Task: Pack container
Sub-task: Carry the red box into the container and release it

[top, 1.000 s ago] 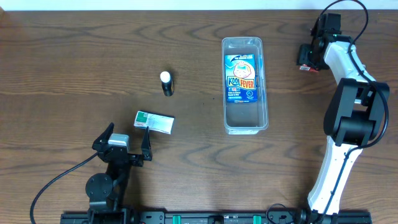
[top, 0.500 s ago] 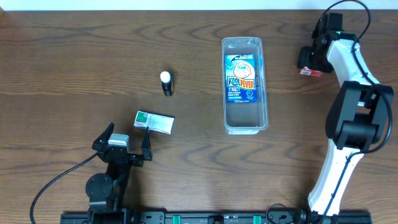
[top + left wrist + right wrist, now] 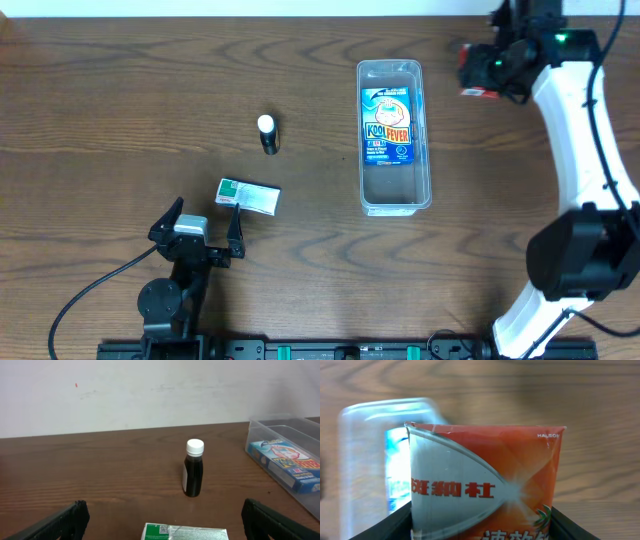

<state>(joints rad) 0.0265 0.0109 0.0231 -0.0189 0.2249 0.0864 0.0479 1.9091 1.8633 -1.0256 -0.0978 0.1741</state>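
Note:
The container point(image 3: 361, 150), a long clear bin, stands right of the table's middle with a blue Kool Fever box point(image 3: 388, 125) lying in it. My right gripper point(image 3: 488, 68) is shut on an orange and silver box point(image 3: 478, 88) and hangs just right of the container's far end. In the right wrist view that orange box point(image 3: 485, 475) fills the space between the fingers, with the container point(image 3: 362, 445) behind it at left. My left gripper point(image 3: 205, 222) rests open near the front left, nothing between its fingers.
A small dark bottle with a white cap point(image 3: 268, 135) point(image 3: 194, 469) stands upright left of the container. A green and white sachet point(image 3: 248, 196) point(image 3: 185, 532) lies flat just ahead of the left gripper point(image 3: 165, 527).
The right arm has swung left and toward the container's far end, carrying the orange box with it. The left arm, bottle and sachet have stayed put.

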